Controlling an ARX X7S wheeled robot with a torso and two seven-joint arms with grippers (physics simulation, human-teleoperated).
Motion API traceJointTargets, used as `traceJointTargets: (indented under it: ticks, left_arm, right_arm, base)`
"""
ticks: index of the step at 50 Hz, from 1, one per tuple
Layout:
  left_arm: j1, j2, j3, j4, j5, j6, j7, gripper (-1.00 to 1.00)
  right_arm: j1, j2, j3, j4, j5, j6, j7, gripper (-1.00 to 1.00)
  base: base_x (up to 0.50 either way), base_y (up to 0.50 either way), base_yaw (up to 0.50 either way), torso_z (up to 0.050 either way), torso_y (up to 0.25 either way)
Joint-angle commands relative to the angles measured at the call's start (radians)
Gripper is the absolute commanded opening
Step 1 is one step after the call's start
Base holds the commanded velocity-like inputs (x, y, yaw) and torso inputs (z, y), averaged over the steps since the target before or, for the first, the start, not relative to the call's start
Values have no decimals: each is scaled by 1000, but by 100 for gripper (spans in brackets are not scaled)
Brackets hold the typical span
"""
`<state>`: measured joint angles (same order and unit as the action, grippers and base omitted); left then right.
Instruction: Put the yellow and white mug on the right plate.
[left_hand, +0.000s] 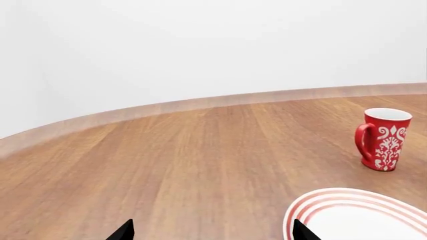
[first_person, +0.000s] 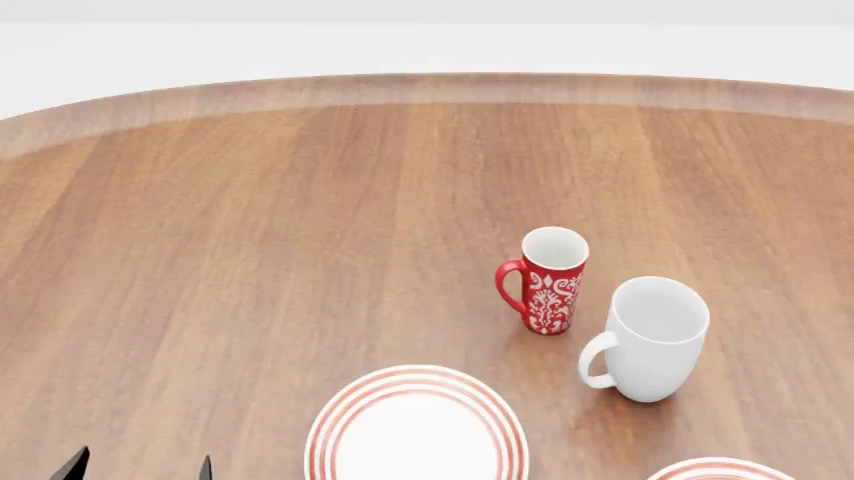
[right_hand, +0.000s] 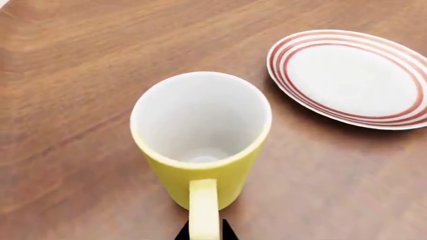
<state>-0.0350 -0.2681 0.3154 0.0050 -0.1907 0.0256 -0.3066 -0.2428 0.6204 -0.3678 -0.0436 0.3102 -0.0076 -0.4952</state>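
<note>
Closing about the yellow loop handle (right_hand: 204, 209), right gripper (right_hand: 202, 231) pinches the yellow and white mug (right_hand: 201, 137), upright above the table (right_hand: 80, 75), white inside empty, beside a bare red-striped plate (right_hand: 350, 77). Left gripper (first_person: 139, 468) spread, holding nothing. Farther out: red patterned mug (first_person: 545, 279) and plain white mug (first_person: 650, 337) upright, another bare striped plate (first_person: 416, 424).

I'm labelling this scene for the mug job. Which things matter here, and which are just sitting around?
For the job:
yellow and white mug, upright on the table
right plate, only its edge shows in the head view
right hand, by the mug's handle

Just there:
red patterned mug
plain white mug
left plate
</note>
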Motion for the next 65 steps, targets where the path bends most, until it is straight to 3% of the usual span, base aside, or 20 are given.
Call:
traceJointTargets:
  ticks: [1, 38, 65]
  left_arm:
    - [0, 17, -18, -1, 15, 4, 22, 100]
    - [-3, 7, -5, -2, 7, 7, 7, 100]
    - [-6, 0, 5, 0, 0, 6, -2, 100]
  right_arm:
    - [7, -26, 20, 25, -32, -12, -15, -100]
    - [-91, 51, 150, -115, 23, -48, 87, -100]
    - [-190, 84, 383, -145, 186, -98, 195, -100]
  base:
    - [0, 0, 0, 0, 0]
    - [0, 0, 0, 0, 0]
    - [0, 0, 0, 0, 0]
